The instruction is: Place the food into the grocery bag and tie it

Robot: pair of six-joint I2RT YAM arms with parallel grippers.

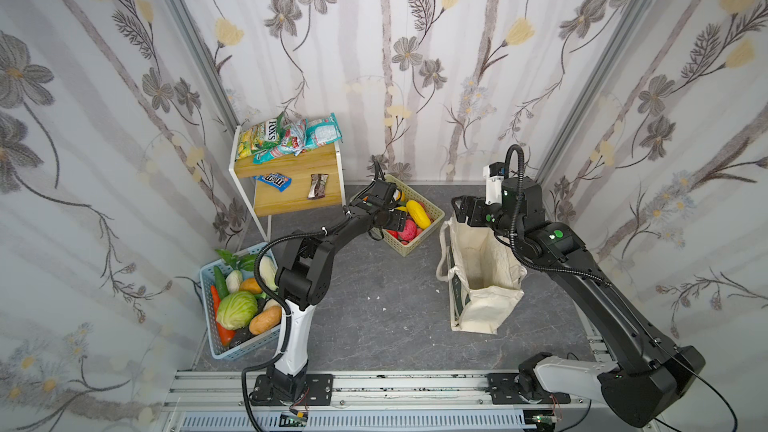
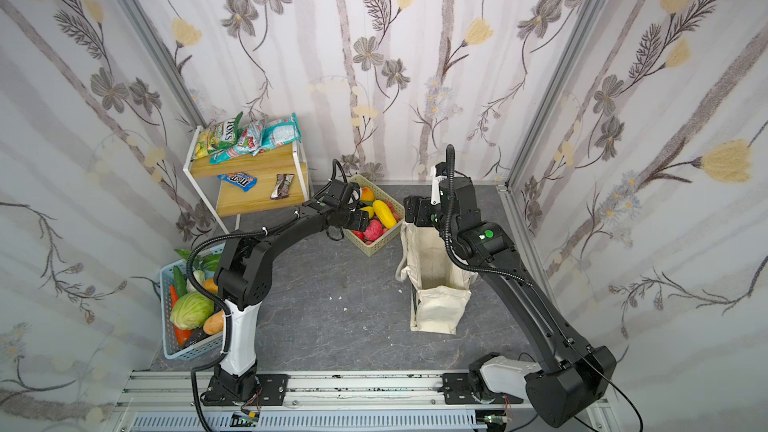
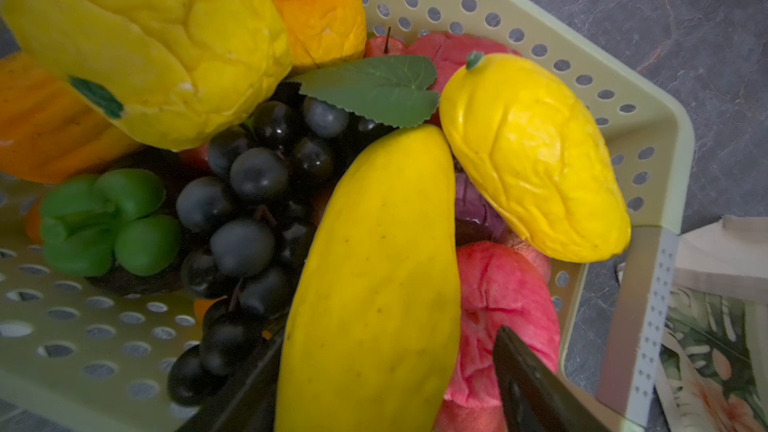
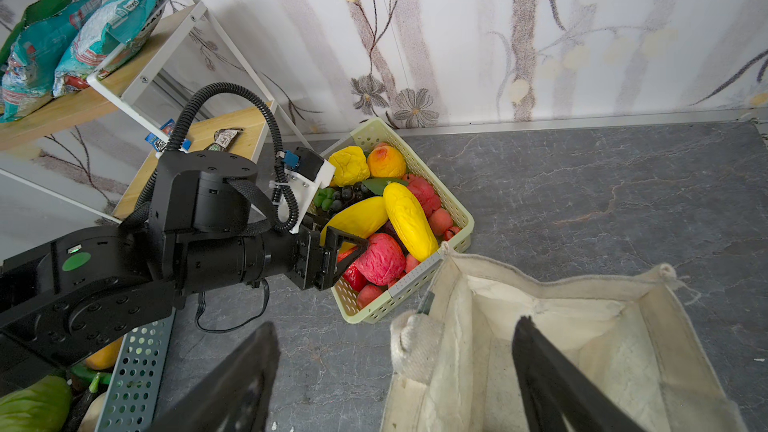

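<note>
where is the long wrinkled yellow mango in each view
In a top view: wrinkled yellow mango mid-frame, in the beige basket.
In a top view: also mid-frame.
Left wrist: between the smooth mango and the basket's wall.
Right wrist: mid-picture, in the basket.
Shared landmark: the beige basket.

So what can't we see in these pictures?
- Far inside of the cream canvas tote bag: the right arm covers it in both top views.
- Some vegetables in the light blue plastic basket: under the left arm, both top views.
- Print on the brown bar wrapper: too small, top views.
</note>
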